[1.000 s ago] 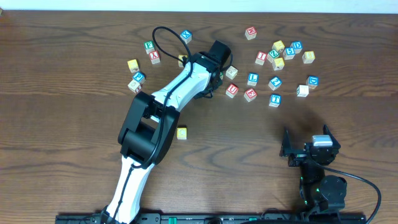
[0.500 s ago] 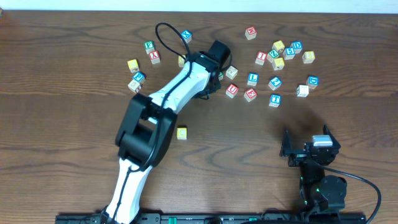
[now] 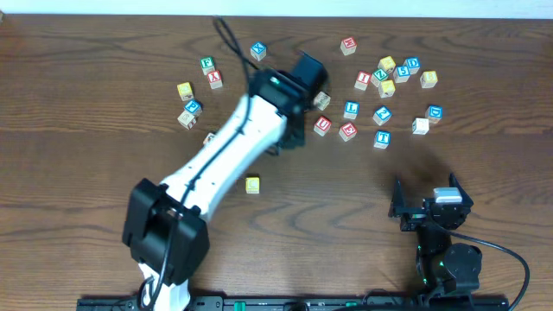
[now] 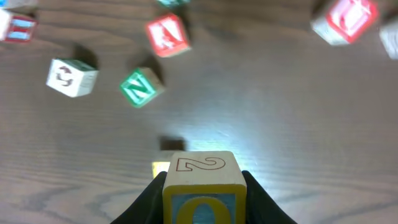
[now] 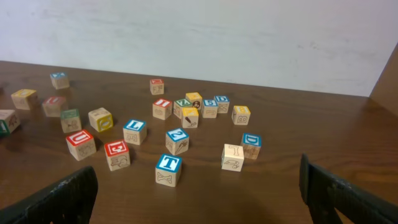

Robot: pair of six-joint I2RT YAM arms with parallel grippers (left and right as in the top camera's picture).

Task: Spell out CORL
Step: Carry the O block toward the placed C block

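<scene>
My left gripper is shut on a wooden cube with a yellow-framed O on a blue face and an outlined 2 on top. It hangs above the table, over a small shadow. From overhead the left gripper sits among the back cubes and hides the held cube. A yellow-faced cube lies alone mid-table. A blue L cube lies in the right-hand scatter. A green-lettered cube lies back left, its letter too small to read. My right gripper stands open and empty at the front right.
A green N cube and a red-lettered cube lie just beyond the held cube. Several more cubes are scattered at the back right, among them a blue T and a red U. A small group lies back left.
The left arm's elbow has swung down and to the left while its gripper stays by the back cubes, shut on the O cube. The right arm has not moved.
</scene>
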